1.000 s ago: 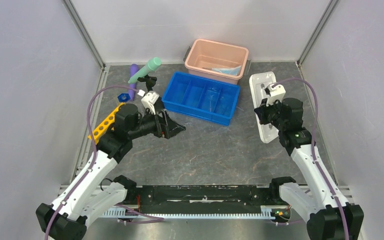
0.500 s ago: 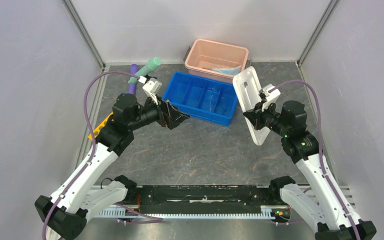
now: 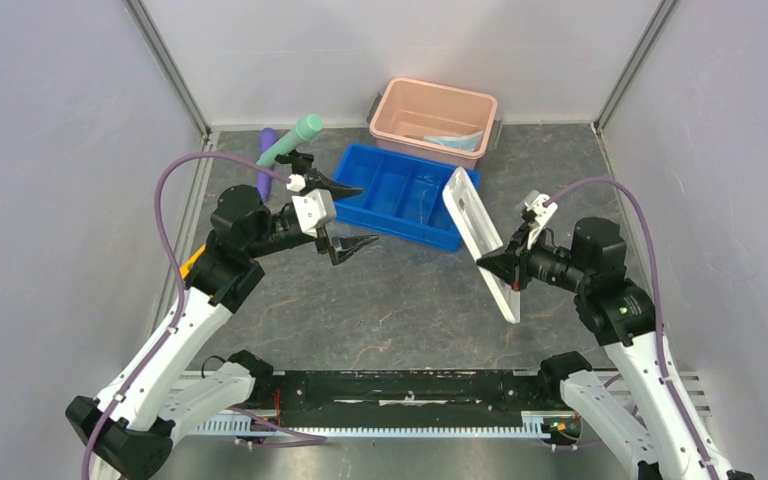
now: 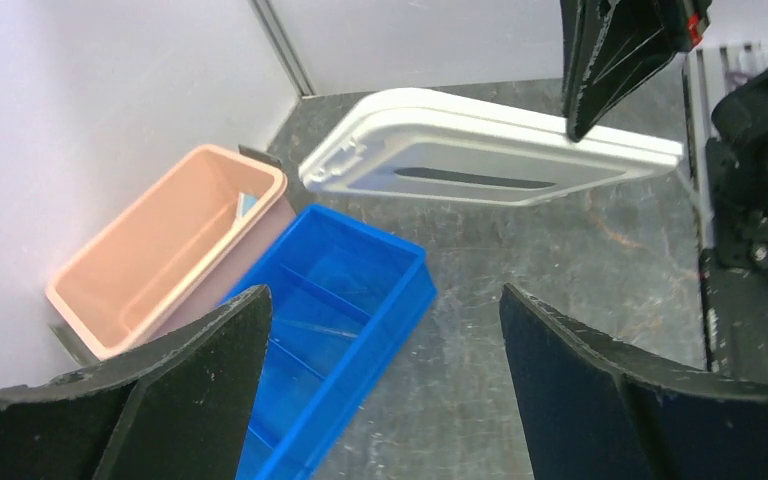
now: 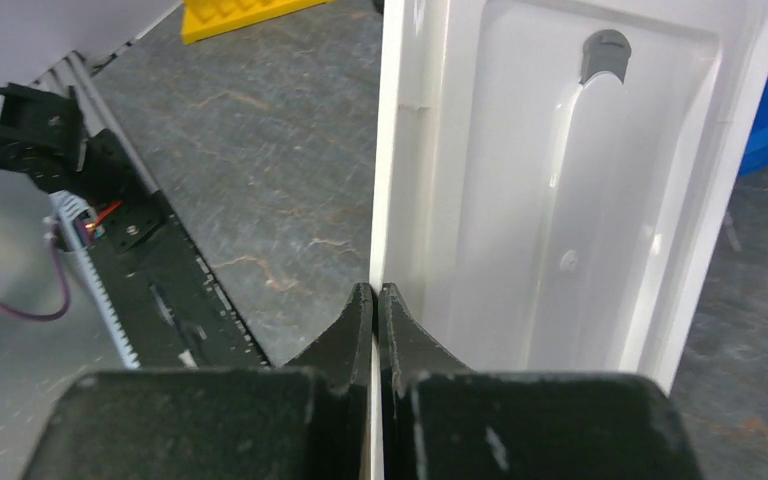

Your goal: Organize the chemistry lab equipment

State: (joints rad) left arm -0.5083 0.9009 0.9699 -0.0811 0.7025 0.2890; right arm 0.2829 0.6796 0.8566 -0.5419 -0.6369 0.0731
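Mint-green plastic tube [image 3: 298, 135] at the desk's [image 3: 400, 300] eleven o'clock.
Right gripper [image 5: 374, 290] clamps a white rectangular plastic lid [image 3: 470, 220]; left gripper [image 4: 385, 295] spread apart.

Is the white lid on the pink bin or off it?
Off. The right gripper is shut on the white lid, holding it tilted on edge, apart from the open pink bin.

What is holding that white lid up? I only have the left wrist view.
Observer: The right gripper; its fingers are shut on the rim of the white lid.
Operator: What's left to sort on my side?
Observer: The mint-green tube and purple tube, far left, beyond the left gripper.
Operator: Anything else over there?
Observer: The yellow rack, by the left wall, mostly hidden under the left arm in the top view.
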